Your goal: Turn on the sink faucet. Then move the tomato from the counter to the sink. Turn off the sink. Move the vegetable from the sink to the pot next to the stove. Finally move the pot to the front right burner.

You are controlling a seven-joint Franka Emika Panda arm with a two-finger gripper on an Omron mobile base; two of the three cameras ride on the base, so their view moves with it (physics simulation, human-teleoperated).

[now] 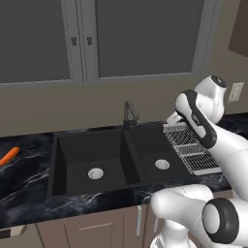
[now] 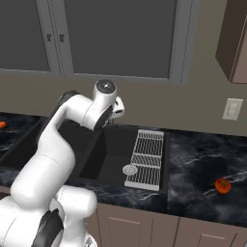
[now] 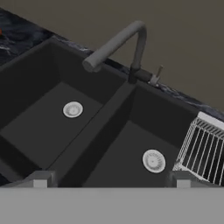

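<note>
Fingertips [image 3: 40, 179] frame my hand view, jaws spread wide and holding nothing, hovering over the sink [image 3: 52, 118], I judge to line up on the sink faucet [image 3: 131, 48], whose spout hangs over the divider. I count two basins, two silver drains, one wire rack [image 2: 144, 159]. One tomato [image 2: 222, 185] waits on the bench [image 2: 202, 164] well right; one carrot [image 1: 8, 156] lies far left.
</note>
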